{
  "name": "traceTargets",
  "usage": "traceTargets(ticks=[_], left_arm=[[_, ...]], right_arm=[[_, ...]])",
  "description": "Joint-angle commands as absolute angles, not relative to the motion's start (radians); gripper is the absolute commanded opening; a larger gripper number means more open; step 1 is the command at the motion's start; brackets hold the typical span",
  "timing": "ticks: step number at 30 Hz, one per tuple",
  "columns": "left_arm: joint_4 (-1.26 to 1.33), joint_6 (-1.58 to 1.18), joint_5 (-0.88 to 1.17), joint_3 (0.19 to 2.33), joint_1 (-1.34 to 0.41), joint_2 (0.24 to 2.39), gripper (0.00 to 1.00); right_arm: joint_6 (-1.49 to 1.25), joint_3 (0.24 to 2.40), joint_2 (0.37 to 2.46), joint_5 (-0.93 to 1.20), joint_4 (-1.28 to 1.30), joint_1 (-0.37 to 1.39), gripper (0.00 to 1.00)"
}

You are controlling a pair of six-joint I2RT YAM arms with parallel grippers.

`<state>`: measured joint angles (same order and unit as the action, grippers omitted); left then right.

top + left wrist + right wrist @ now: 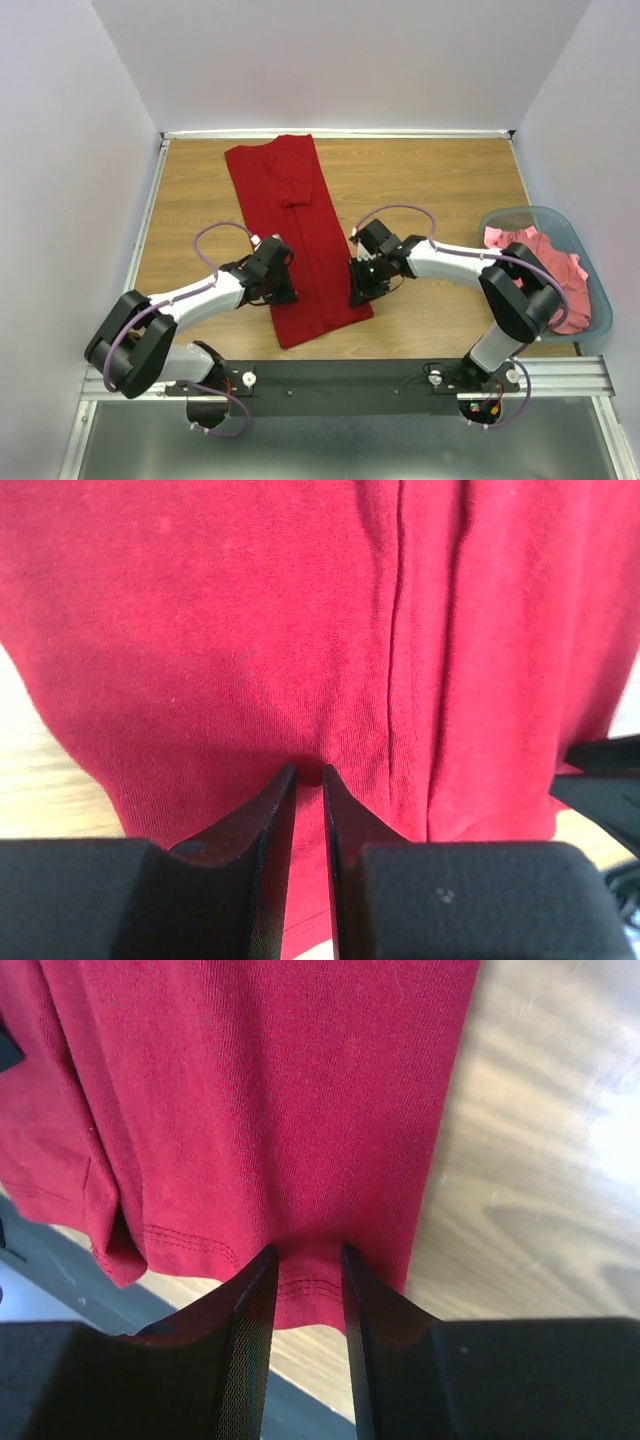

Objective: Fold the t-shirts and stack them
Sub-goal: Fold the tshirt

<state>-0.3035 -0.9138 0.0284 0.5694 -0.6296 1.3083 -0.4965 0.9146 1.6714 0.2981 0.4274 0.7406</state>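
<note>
Red shirt [300, 230] lies folded into a long narrow strip on the wooden worktop [440, 180], running from the upper middle of the top view down to the lower middle, one sleeve folded over its upper part. Left of the strip's lower end, the left pincer [308, 770] meets the red shirt at its left edge; in its wrist view the fingers stand almost together with a thin fold of cloth pinched between the tips. Right of the strip, the right pincer [308, 1250] meets the right edge near the stitched hem; its fingers are pressed onto a small ridge of cloth that bulges up between them, and bare wood shows beside the edge. At the far right of the top view a basket [590, 255] sits on the worktop, well apart from the strip, holding crumpled pink shirts [545, 265].
</note>
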Motion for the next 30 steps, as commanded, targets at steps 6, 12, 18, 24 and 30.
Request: traceTargets(ticks=[6,12,18,24,30], left_arm=[[-0.431,-0.934,0.089,0.494,-0.66,1.198,0.26],[-0.5,-0.942,0.028,0.604,-0.643,1.177,0.37],[-0.44,-0.849,-0.044,0.685,-0.444,1.233,0.45],[-0.318,-0.703,-0.133,0.975,-0.298,1.452,0.42],[-0.353,-0.6,-0.176,1.374,-0.296,1.808,0.41]], right_arm=[[-0.511,0.83,1.629,0.379,0.511,0.788,0.43],[-0.462,0.934,1.56,0.256,0.584,0.798,0.48],[-0.462,1.055,1.552,0.088,0.592,0.787,0.52],[-0.426,1.144,1.643,0.061,0.589,0.756,0.51],[-0.442,1.143,1.628,0.041,0.589,0.758,0.66]])
